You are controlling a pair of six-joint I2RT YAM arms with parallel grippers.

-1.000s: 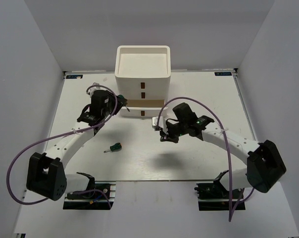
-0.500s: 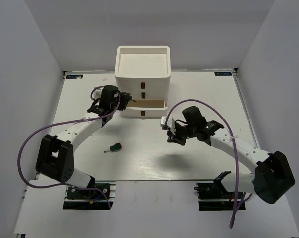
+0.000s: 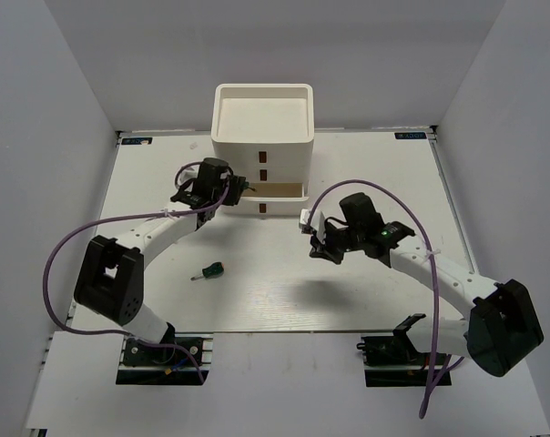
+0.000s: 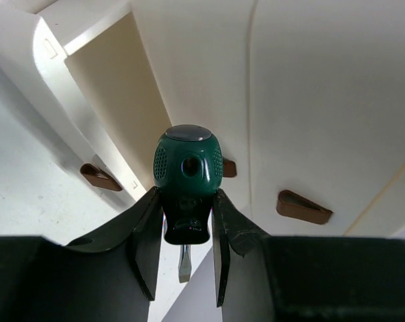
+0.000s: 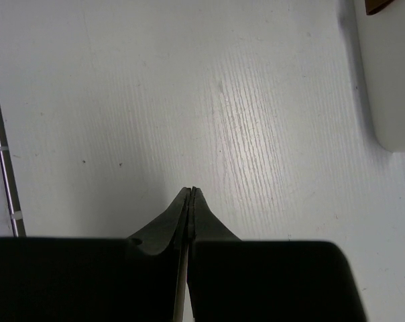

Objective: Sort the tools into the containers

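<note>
My left gripper (image 3: 236, 188) is shut on a stubby green-handled screwdriver (image 4: 187, 166), gripped by its dark collar with the blade pointing away from the wrist. It hovers at the left end of the partly open bottom drawer (image 3: 277, 191) of the white stacked organizer (image 3: 262, 137). Brown drawer tabs (image 4: 303, 206) show just behind the handle. A second green-handled screwdriver (image 3: 209, 270) lies on the table in front of the left arm. My right gripper (image 3: 317, 248) is shut and empty, over bare table, front right of the organizer (image 5: 390, 80). The other tools are out of view.
The organizer's top tray (image 3: 262, 89) stands at the back centre against the white wall. White enclosure walls border the table on the left, right and back. The arm bases and clamps (image 3: 161, 355) sit at the near edge.
My left gripper has carried the green screwdriver to the right, up to the open drawer. My right gripper has drawn back to the right, away from the organizer's front.
</note>
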